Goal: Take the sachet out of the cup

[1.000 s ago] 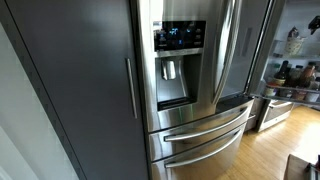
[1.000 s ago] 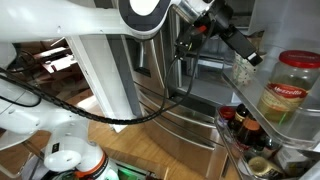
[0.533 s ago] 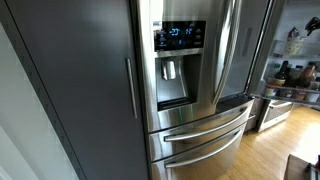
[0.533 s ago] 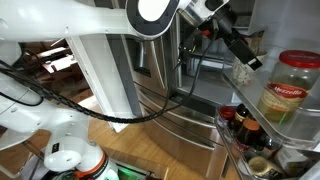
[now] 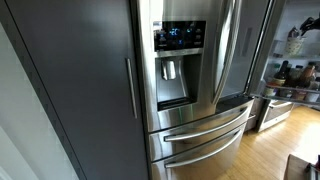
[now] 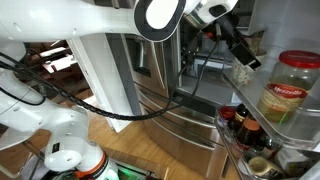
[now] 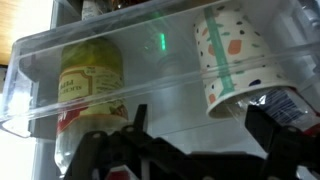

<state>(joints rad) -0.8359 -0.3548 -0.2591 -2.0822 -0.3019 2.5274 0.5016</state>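
The sachet, sticking out of the white speckled paper cup [image 7: 232,62], was not yet reached; the tool [image 7: 195,118] hovered nearby, jaws apart, needing alignment with the cup's mouth.

A stainless-steel refrigerator [image 5: 200,100] is seen in an exterior view, its dispenser panel [image 5: 178,62] at 12 o'clock of the drawer handles [image 5: 205,128]. In the wrist view, a yellowish jar [image 7: 90,75] is kept at 9 o'clock inside a clear door shelf [image 7: 160,95].

In an exterior view the fridge [image 5: 190,125] front is seen at an angle beside a dark cabinet; in an exterior view the arm [image 6: 95,17] stands before the door shelf [image 6: 250,100], which the wrist view shows close up.
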